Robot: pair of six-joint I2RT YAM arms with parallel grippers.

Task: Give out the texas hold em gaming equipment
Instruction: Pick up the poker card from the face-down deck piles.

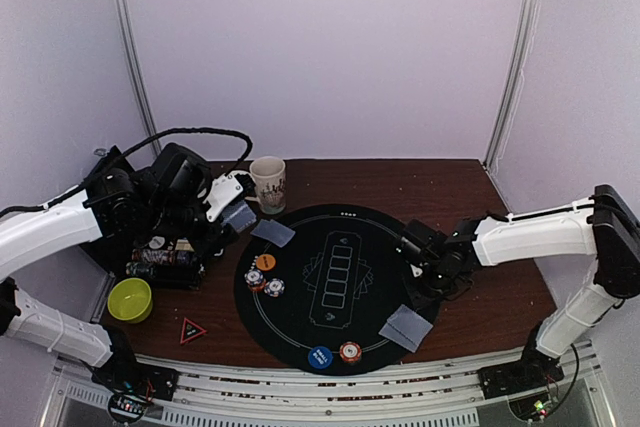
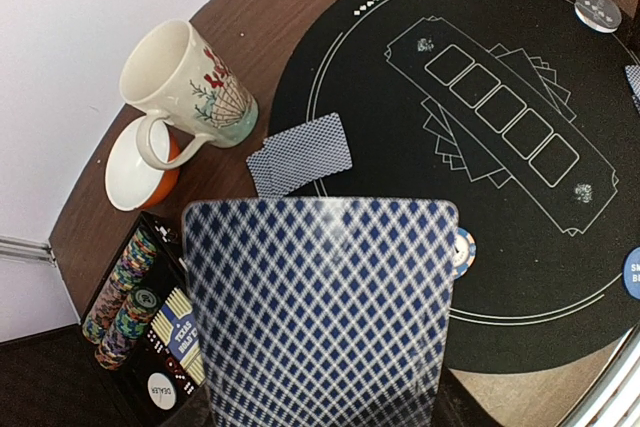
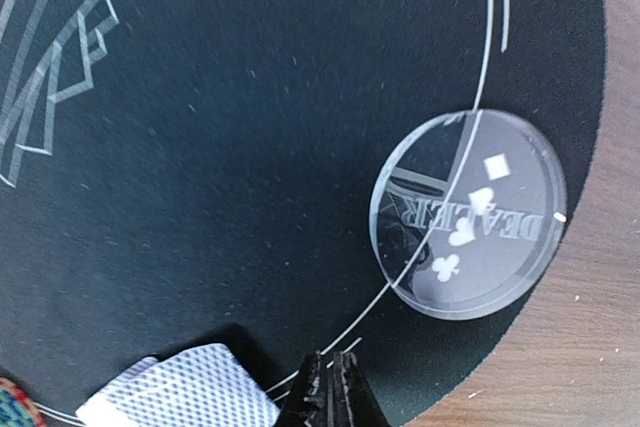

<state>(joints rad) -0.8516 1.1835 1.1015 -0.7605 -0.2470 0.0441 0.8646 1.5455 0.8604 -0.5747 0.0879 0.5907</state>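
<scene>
Cards are what I am dealing. From above, my left gripper (image 1: 232, 209) hangs over the far-left part of the counter (image 1: 480, 197) beside the mug (image 1: 268, 184), pinching one held card (image 1: 240, 217). Some dealt cards (image 1: 272, 232) lie just beyond it on the rim of the mat (image 1: 300, 317), with chip stacks (image 1: 265, 284) near them. My right gripper (image 1: 428, 282) sits low at the mat's right edge, a card pile (image 1: 407, 327) close by on the near side.

My left wrist view is filled by the held card, back up, its long axis pointing away from me. The dealt cards lie ahead and a little left, mostly on the mat. My own fingers are mostly hidden here.

In my right wrist view the tips are pressed together on nothing. A clear dealer disc (image 3: 468, 212) lies ahead and to the right, at the mat's edge; the card pile is just left of the tips. I judge the right arm nearer to both, and the left nearer to the far-left seat.
</scene>
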